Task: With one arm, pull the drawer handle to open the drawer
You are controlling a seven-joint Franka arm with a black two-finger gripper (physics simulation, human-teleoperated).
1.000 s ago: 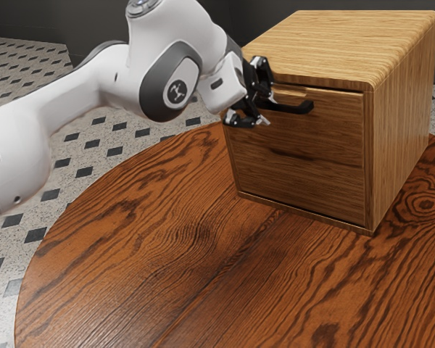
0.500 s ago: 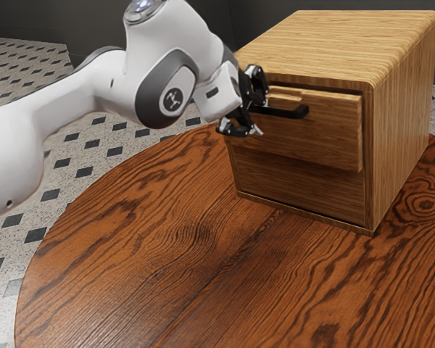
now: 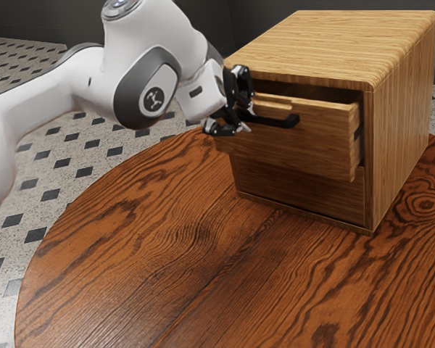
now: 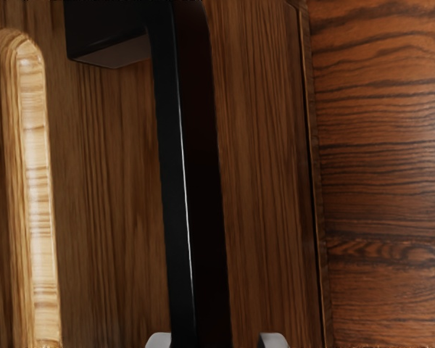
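light-wood drawer [image 3: 297, 141] slid further out, pincer [image 3: 234, 109] clamping black handle [image 3: 277, 120]

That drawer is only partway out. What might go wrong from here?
1. The gripper sits at the end of the handle nearest the arm, not at its middle, so it might slide off that end.
2. Such an off-centre pull may skew the drawer and jam it in the cabinet.
3. The cabinet seems simply to stand on the table; a hard tug might drag it along.
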